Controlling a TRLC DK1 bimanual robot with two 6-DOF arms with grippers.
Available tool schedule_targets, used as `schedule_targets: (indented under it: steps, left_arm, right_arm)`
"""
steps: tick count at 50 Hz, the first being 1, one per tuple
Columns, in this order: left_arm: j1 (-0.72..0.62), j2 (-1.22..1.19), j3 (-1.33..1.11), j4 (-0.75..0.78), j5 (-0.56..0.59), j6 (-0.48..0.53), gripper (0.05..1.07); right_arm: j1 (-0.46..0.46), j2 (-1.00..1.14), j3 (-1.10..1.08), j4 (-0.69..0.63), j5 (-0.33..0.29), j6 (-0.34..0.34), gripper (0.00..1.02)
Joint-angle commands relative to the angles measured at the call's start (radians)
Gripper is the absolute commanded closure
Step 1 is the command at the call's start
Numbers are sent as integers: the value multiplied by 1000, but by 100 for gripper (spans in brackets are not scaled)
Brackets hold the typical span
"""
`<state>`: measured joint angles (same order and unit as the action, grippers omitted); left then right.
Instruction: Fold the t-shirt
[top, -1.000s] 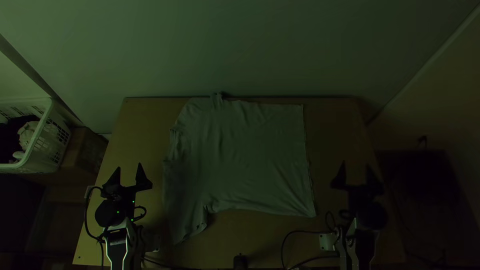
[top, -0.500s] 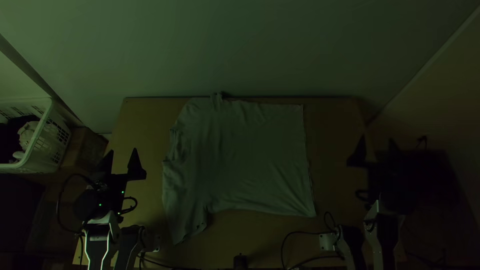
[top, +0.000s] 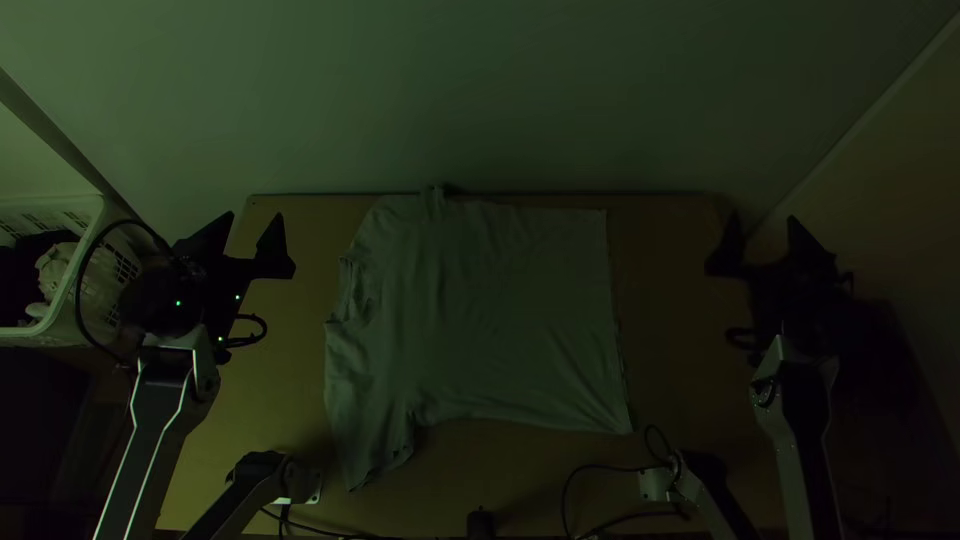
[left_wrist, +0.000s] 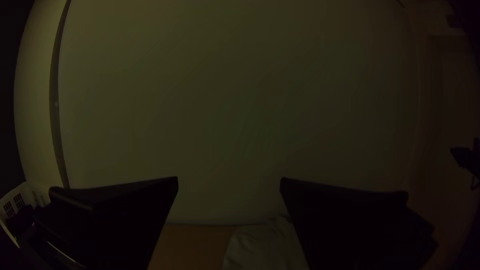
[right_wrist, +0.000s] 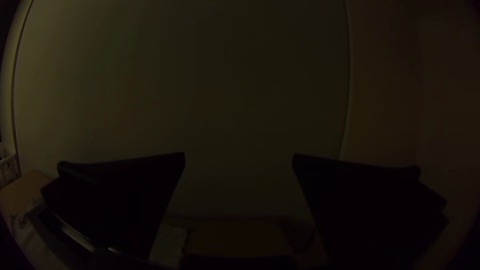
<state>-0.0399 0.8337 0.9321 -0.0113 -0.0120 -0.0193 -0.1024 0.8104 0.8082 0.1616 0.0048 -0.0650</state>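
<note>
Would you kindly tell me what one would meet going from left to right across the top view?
White basket → left gripper → t-shirt, lying mostly flat → right gripper.

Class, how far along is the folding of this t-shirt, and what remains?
Laying out looks done: the t-shirt lies mostly spread on the table, slightly wrinkled. Nothing is in hand: the left claw and right claw stand open and empty, beyond the cloth's two sides. Folding seems left: one sleeve juts toward the near edge and the body lies flat.
</note>
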Motion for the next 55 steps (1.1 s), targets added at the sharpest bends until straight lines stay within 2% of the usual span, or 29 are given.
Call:
schedule_targets:
  steps: [1,14,29,49,55]
  left_arm:
    - [-20,108,126,-1,-2,35,9]
    - [-46,354,359,-18,3,38,9]
    - [-46,659,669,-184,1,22,9]
    - [-20,1070,1070,-449,10,-5,10]
    - [-17,1208,1226,-549,10,-5,11]
  right_arm:
    - [15,69,88,-25,6,-19,4]
    - [50,204,203,-99,6,-27,4]
    - [70,426,365,-188,6,-22,4]
    - [87,713,543,-209,6,76,4]
    - [101,802,620,-286,6,108,4]
